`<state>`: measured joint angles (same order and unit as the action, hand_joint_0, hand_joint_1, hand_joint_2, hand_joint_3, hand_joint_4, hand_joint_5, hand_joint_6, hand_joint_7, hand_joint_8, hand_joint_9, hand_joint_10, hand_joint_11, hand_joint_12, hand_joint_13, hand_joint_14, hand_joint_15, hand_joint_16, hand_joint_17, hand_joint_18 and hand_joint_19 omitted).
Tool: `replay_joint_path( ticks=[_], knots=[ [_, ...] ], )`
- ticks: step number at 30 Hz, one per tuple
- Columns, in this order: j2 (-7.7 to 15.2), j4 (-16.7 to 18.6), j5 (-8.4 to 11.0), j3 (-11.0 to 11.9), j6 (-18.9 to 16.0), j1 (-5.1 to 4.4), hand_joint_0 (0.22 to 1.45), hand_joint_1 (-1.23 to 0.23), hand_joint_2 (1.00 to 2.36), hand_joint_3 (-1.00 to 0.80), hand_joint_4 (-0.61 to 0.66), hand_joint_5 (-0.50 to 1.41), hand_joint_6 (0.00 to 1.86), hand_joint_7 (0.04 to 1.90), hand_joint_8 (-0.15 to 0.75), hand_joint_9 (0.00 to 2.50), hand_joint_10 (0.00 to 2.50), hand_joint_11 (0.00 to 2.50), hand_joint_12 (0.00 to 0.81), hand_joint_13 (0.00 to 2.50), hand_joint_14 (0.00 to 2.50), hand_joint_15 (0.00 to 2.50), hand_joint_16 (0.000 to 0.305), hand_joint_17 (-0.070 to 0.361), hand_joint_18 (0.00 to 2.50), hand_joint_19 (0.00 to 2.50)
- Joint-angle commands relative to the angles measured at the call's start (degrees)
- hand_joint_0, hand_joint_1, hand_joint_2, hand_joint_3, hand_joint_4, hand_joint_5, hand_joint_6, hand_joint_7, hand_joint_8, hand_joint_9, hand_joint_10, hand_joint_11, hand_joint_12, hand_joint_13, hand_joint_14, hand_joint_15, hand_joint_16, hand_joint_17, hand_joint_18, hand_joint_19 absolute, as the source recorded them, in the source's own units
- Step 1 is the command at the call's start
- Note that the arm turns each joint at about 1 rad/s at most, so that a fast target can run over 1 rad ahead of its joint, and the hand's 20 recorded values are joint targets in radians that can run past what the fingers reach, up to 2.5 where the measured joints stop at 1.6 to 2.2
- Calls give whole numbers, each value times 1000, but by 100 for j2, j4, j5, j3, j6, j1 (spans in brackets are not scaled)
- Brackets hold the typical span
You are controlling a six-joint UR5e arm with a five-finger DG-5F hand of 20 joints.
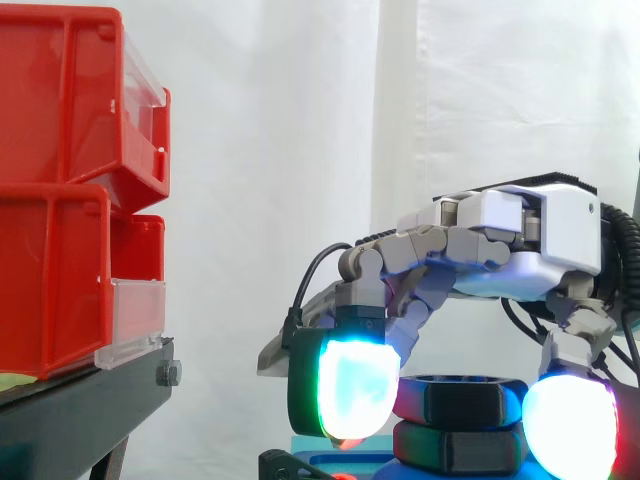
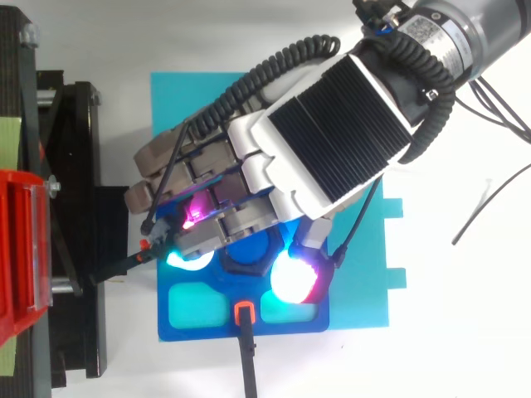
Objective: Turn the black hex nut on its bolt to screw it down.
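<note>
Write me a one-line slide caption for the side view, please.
The hand curls over the black hex nut, glowing fingertips on either side of it; red bins stacked at left.

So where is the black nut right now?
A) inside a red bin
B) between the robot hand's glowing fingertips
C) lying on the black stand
B: the black hex nut sits above the blue base, with the hand's glowing pads on either side of it.

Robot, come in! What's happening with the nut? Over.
Hand curled round black hex nut, glowing pads either side. Nut sits above blue plastic base. Nothing in the way.
</note>
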<state>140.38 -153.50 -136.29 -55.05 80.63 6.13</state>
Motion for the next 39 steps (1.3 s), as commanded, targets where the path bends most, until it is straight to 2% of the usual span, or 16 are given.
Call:
replay_joint_path(
  ticks=[1, 4, 14, 18, 21, 24, 25, 27, 28, 29, 30, 34, 35, 36, 37, 39],
  knots=[
    [-11, -145, 15, 170, -56, -41, 405, -549, 1000, -500, 310, -124, 502, 1079, 301, 839, 6, 225, 396, 538, 4, 109, 60, 136, 536, 227],
    [-2, -778, 32, 531, 6, -94, 402, -548, 1000, -500, 307, -133, 502, 1059, 298, 802, 5, 213, 397, 533, 5, 110, 61, 138, 535, 222],
    [-11, -1191, 111, 1111, 155, -138, 394, -540, 1000, -500, 315, -139, 502, 999, 302, 797, 7, 212, 403, 523, 4, 112, 63, 141, 532, 233],
    [-11, -1569, 120, 1401, 155, -129, 394, -531, 1000, -500, 319, -139, 502, 994, 302, 798, 6, 206, 403, 522, 4, 112, 63, 141, 530, 226],
    [-125, -1938, 182, 1445, 243, -129, 396, -527, 1000, -500, 315, -139, 502, 990, 302, 798, 6, 206, 403, 522, 3, 113, 62, 140, 527, 235],
    [-388, -2237, 472, 1357, 375, -112, 400, -520, 1000, -500, 320, -139, 502, 995, 302, 796, 6, 214, 402, 519, 4, 106, 62, 140, 524, 236],
    [-388, -2237, 472, 1357, 375, -112, 399, -520, 1000, -500, 320, -139, 502, 994, 303, 797, 5, 210, 402, 520, 3, 109, 62, 140, 525, 237],
    [-705, -2641, 955, 988, 524, -85, 403, -519, 1000, -500, 318, -139, 502, 993, 302, 800, 6, 208, 401, 519, 4, 113, 62, 139, 522, 230],
    [-881, -2641, 955, 768, 524, -85, 403, -520, 1000, -500, 317, -139, 502, 989, 302, 801, 5, 209, 401, 520, 3, 111, 62, 139, 521, 238],
    [-1074, -2747, 1184, 513, 612, -85, 406, -515, 1000, -500, 320, -139, 502, 986, 302, 801, 6, 205, 400, 519, 4, 108, 61, 138, 520, 232],
    [-1171, -2747, 1228, 381, 630, -85, 406, -516, 1000, -500, 320, -139, 502, 990, 305, 801, 7, 215, 400, 520, 4, 108, 61, 138, 520, 238],
    [-2058, -2527, 1395, -841, 639, -85, 411, -515, 1000, -500, 324, -138, 502, 991, 308, 811, 6, 213, 400, 523, 3, 110, 61, 137, 524, 237],
    [-2621, -2220, 1570, -1693, 612, -85, 412, -515, 1000, -500, 325, -138, 502, 993, 305, 811, 5, 213, 399, 523, 4, 111, 61, 137, 528, 241],
    [-2744, -2123, 1614, -1860, 604, -77, 413, -514, 1000, -500, 322, -138, 502, 988, 307, 810, 5, 213, 399, 523, 4, 111, 61, 137, 528, 238],
    [-2964, -1982, 1702, -2185, 586, -77, 414, -514, 1000, -500, 323, -138, 502, 991, 306, 810, 6, 213, 399, 524, 3, 111, 61, 137, 527, 238],
    [-3236, -1842, 1799, -2537, 542, -77, 415, -513, 1000, -500, 318, -138, 502, 991, 305, 810, 5, 206, 398, 525, 3, 108, 61, 136, 526, 242]
  ],
)
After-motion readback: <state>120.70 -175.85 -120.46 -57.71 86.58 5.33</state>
